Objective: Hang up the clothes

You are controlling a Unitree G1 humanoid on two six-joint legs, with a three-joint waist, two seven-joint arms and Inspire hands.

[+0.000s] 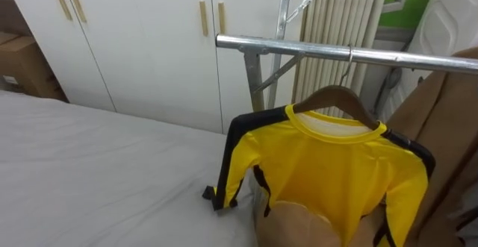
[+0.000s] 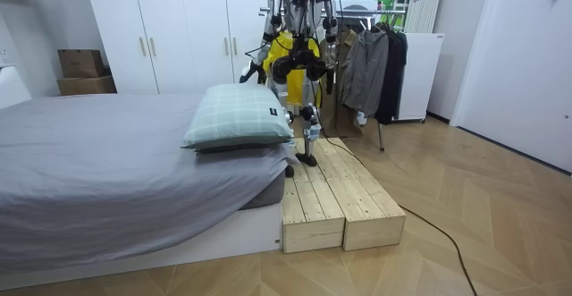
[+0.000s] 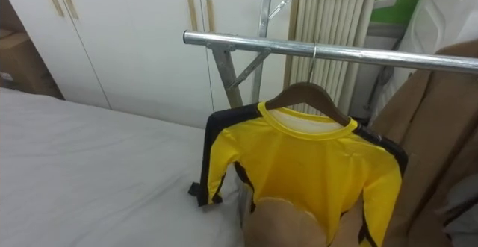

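A yellow long-sleeved shirt [image 1: 336,172] with black trim hangs on a wooden hanger [image 1: 336,98]. The hanger's wire hook [image 1: 348,60] sits over the metal rail [image 1: 299,49] of a clothes rack. The shirt's left sleeve [image 1: 228,180] droops onto the bed's edge. In the room view I stand on a wooden platform [image 2: 335,198] between the bed and the rack, facing the shirt [image 2: 288,47]. There my left hand [image 2: 283,68] and right hand [image 2: 309,60] are small dark shapes at waist height.
A grey bed [image 1: 89,172] fills the left, with a checked pillow [image 2: 237,117] on it. White wardrobes [image 1: 142,30] stand behind. A tan coat [image 1: 448,127] hangs right of the shirt, and a beige cloth [image 1: 299,228] lies below it. Dark clothes [image 2: 375,63] hang further along the rack.
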